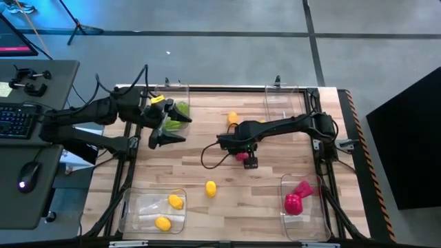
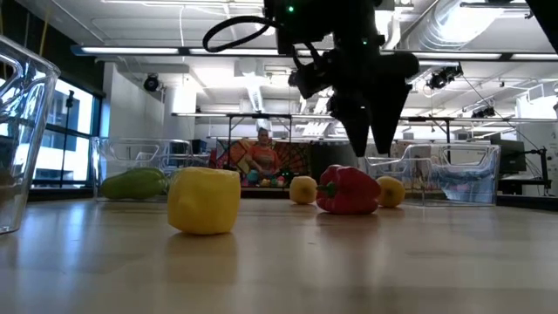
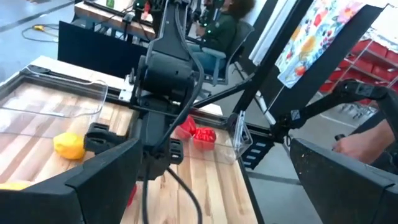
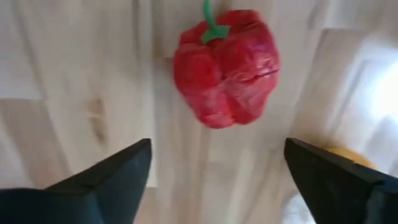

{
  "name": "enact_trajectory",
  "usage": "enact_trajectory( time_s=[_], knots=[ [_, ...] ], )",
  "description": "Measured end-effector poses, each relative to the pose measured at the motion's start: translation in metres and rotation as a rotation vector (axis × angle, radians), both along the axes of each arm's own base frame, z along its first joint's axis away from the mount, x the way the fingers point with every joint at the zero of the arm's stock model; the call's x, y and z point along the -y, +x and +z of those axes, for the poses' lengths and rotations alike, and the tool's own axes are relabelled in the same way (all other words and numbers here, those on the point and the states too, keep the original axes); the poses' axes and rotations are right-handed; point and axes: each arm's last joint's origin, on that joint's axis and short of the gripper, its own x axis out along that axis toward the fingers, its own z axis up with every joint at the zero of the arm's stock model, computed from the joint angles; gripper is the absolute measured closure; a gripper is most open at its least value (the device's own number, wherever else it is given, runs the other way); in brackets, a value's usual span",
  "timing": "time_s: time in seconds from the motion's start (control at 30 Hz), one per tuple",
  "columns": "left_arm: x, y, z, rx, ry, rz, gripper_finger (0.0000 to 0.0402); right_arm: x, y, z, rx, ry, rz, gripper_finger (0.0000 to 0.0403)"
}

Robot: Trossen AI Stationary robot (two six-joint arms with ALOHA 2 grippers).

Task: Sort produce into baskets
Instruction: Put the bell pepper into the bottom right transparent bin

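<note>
A red toy pepper (image 4: 227, 65) with a green stem lies on its side on the wooden table; it also shows in the low view (image 2: 349, 190) and the high view (image 1: 241, 157). My right gripper (image 4: 217, 180) hangs open just above it, fingers pointing down, touching nothing; it also shows in the low view (image 2: 370, 131). My left gripper (image 1: 173, 127) is open and empty beside the far-left basket (image 1: 172, 93), which holds green produce (image 1: 180, 110). A yellow pepper (image 1: 211, 189) lies loose nearer the front edge.
Two yellow-orange pieces (image 2: 302, 189) (image 2: 390, 191) lie behind the red pepper. The near-left basket (image 1: 138, 207) holds two yellow pieces, and the near-right basket (image 1: 310, 227) holds magenta pieces (image 1: 296, 200). A fourth basket (image 1: 286, 96) stands far right. A person (image 2: 261, 157) sits beyond the table.
</note>
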Motion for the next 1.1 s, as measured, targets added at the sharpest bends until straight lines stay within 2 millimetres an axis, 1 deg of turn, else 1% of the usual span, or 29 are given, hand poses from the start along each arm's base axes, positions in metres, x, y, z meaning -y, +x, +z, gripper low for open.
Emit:
enact_trajectory(
  time_s=[0.1,0.17,0.3,0.43,0.57,0.67,0.87,1.0,1.1],
  knots=[
    [0.0,0.001,-0.001,-0.004,-0.002,0.0,0.0007,0.001,0.004,-0.003,0.024,-0.041,0.039,0.0016],
    [0.0,0.002,-0.001,-0.007,-0.002,0.003,0.0007,0.003,0.008,-0.004,0.055,-0.038,0.055,0.0007],
    [-0.001,0.004,-0.001,-0.004,-0.008,0.034,0.0007,0.008,0.015,-0.003,0.128,-0.036,0.074,0.0006],
    [-0.003,0.005,0.0,0.001,-0.043,0.09,0.0007,0.013,0.015,-0.003,0.127,0.006,0.1,0.0006],
    [-0.003,0.005,0.002,0.011,-0.09,0.107,0.0007,0.014,0.015,-0.005,0.132,0.048,0.123,0.0006],
    [-0.003,0.005,0.002,0.007,-0.128,0.116,0.0007,0.013,0.011,-0.016,0.107,0.064,0.155,0.0006],
    [0.0,0.005,0.001,0.006,-0.14,0.187,0.0007,0.012,0.004,-0.043,0.109,0.094,0.1,0.0006],
    [0.002,0.005,0.001,0.01,-0.128,0.23,0.0007,0.011,0.007,-0.051,0.165,0.09,0.047,0.0006],
    [0.002,0.005,0.001,0.011,-0.123,0.251,0.0007,0.007,0.007,-0.054,0.172,0.086,0.044,0.0011]
  ],
)
